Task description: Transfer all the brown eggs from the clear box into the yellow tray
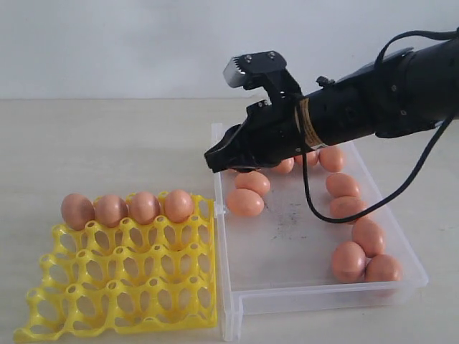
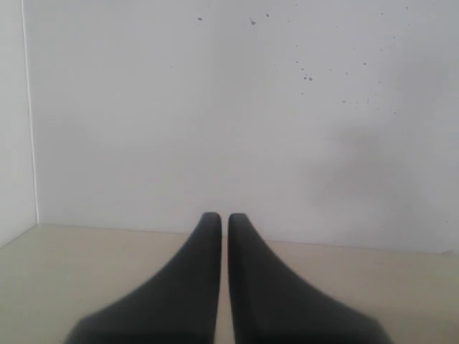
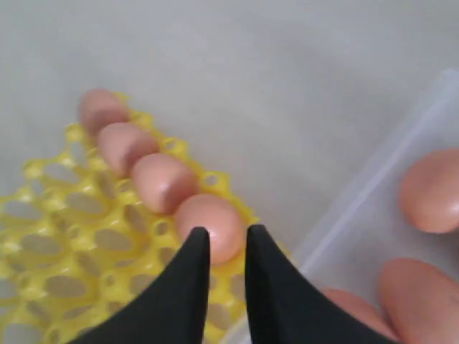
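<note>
Exterior view: the right hand, black and pointed, hangs over the back left corner of the clear box, a shallow rectangular transparent plastic one on the pale counter. Four smooth, matte brown eggs sit in the back row of the yellow tray, a bright plastic lattice of round cups just beside the box. About ten more lie loose in the box. The nearest two eggs sit just below the fingertips, toward the box's middle, their long axes roughly across the view. I judge this arm the nearer; the other is not seen here.

Left wrist view: the left hand has its fingers together, empty, facing a bare white wall.

Right wrist view: the fingertips stand a narrow gap apart with nothing between them. Beyond them is the tray's end egg, and the box's eggs lie off to one side.
</note>
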Tool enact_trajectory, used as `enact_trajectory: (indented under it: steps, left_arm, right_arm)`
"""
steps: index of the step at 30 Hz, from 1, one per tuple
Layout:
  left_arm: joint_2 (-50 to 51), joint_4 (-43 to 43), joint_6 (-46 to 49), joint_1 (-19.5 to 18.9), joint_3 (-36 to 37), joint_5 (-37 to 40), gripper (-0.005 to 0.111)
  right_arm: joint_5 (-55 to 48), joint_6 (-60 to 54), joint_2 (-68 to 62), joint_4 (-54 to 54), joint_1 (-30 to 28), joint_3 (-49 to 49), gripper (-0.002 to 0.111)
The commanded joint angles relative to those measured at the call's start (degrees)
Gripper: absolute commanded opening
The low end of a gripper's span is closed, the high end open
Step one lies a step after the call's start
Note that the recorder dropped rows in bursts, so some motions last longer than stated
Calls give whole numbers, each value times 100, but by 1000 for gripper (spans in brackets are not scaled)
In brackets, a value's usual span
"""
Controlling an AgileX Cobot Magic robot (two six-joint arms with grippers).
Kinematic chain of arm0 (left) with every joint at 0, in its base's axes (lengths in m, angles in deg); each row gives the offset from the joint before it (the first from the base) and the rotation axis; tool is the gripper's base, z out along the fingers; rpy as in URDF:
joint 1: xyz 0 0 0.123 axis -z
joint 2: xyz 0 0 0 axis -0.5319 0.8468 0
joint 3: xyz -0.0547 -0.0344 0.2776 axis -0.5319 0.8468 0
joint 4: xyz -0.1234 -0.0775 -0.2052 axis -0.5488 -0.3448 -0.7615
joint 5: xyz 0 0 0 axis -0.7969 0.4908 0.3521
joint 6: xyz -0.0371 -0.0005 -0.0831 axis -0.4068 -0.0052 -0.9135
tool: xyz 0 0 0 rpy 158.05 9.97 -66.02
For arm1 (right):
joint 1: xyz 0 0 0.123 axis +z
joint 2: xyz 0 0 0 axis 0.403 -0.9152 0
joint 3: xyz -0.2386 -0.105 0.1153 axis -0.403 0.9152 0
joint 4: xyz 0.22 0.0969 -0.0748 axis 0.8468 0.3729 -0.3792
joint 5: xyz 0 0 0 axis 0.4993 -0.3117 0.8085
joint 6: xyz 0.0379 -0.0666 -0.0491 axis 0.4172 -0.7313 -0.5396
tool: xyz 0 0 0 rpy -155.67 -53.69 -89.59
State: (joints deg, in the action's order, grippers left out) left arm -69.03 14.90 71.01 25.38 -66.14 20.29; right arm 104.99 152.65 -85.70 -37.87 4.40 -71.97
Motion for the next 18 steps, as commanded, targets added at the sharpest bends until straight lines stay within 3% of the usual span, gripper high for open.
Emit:
enact_trajectory:
  steps: [1, 6, 8, 10, 13, 16, 18]
  left_arm:
    - [-7, -27, 20, 16, -15, -32, 4]
    - [-7, -27, 20, 16, -15, -32, 4]
    - [-7, -27, 20, 16, -15, -32, 4]
    - [-7, -27, 20, 16, -15, -32, 4]
    - [-7, -27, 20, 16, -15, -32, 4]
    - [-7, -27, 20, 16, -15, -32, 4]
    - [-7, -27, 20, 16, -15, -32, 4]
  right_arm:
    - [584, -1295, 58, -118, -23, 9, 18]
    - [-822, -3625, 58, -118, 36, 9, 6]
    - [-2432, -4200, 58, -118, 205, 9, -1]
    - [-4391, -4754, 36, -118, 466, 9, 0]
    - [-6368, -4937, 6, -118, 731, 9, 0]
    - [-6601, -5037, 6, -118, 730, 9, 0]
    - [-5826, -5995, 6, 806, 718, 9, 0]
